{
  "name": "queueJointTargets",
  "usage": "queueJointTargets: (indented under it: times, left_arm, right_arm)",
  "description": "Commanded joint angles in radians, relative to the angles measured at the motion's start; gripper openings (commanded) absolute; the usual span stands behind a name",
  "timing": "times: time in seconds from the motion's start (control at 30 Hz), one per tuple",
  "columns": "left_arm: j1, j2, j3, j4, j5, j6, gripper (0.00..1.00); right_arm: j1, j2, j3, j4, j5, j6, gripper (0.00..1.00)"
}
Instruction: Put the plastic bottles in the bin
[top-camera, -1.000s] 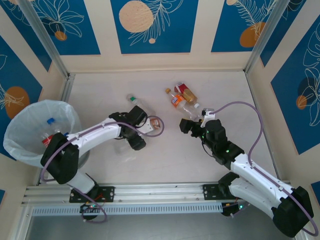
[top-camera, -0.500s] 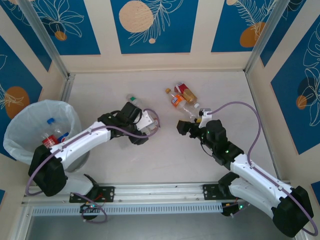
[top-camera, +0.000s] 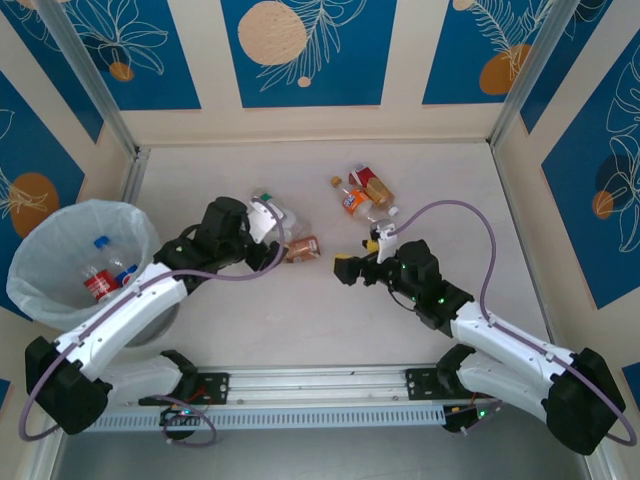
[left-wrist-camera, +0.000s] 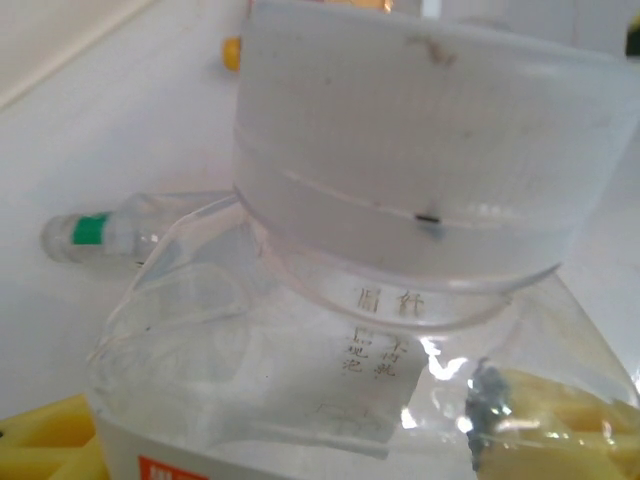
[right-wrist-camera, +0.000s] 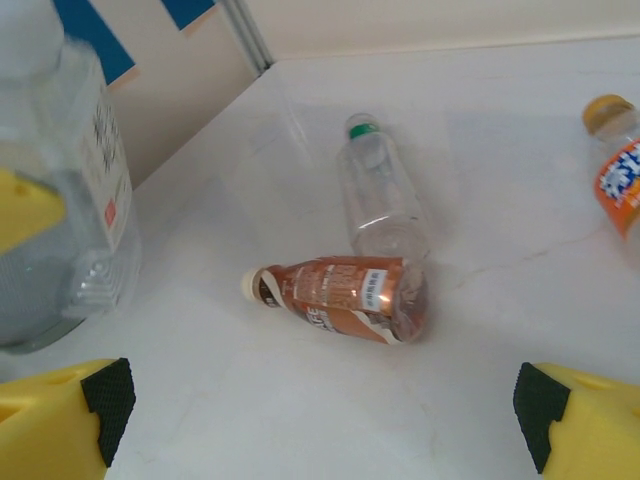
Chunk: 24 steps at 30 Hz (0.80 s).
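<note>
My left gripper (top-camera: 258, 226) is shut on a clear bottle (left-wrist-camera: 400, 300) with a wide white cap, which is held between yellow fingers (left-wrist-camera: 45, 445). A brown-label bottle (top-camera: 302, 248) lies on the table to its right, and beyond it a clear green-capped bottle (top-camera: 268, 200). In the right wrist view the brown bottle (right-wrist-camera: 345, 295) lies ahead of my open right gripper (right-wrist-camera: 320, 420), which has nothing between its fingers. The grey bin (top-camera: 40, 240) with its white bag stands at the left and has bottles (top-camera: 100, 283) inside.
An orange-label bottle (top-camera: 352, 198) and a white-capped red-label one (top-camera: 385, 215) lie together at the far middle. Walls close off the table on the left, right and far sides. Open table lies between the arms.
The left gripper has risen with the clear bottle, uncovering the brown bottle. The right gripper has moved left towards the brown bottle, still open.
</note>
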Motion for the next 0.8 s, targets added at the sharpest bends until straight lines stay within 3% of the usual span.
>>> queueJointTargets:
  times: [0.0, 0.2, 0.6, 0.77]
  left_arm:
    - [0.04, -0.047, 0.019, 0.035, 0.007, -0.078, 0.0]
    - [0.065, -0.09, 0.047, 0.031, 0.04, -0.119, 0.0]
    - [0.106, -0.12, 0.149, -0.038, -0.09, -0.181, 0.0]
    - [0.114, -0.139, 0.209, -0.058, -0.056, -0.183, 0.0]
  right_arm:
    - [0.024, 0.019, 0.045, 0.083, -0.018, -0.079, 1.0]
    - [0.062, 0.065, 0.058, 0.158, -0.045, -0.124, 0.99]
    - [0.103, 0.142, 0.109, 0.219, -0.081, -0.148, 1.0]
    - [0.113, 0.154, 0.123, 0.224, -0.077, -0.156, 0.99]
